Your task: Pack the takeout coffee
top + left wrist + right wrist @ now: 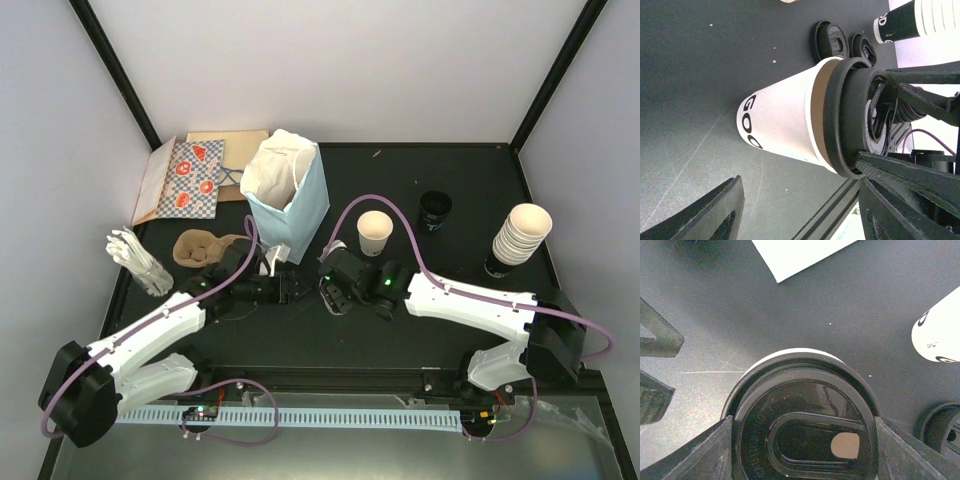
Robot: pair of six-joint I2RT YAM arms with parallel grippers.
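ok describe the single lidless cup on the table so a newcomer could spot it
Find the light blue paper bag standing at the back middle of the table. Just right of it stands one cream paper cup, apart from the bag. Unlike the tall stack of cups by the right edge, it stands alone, and its open top carries no black lid.
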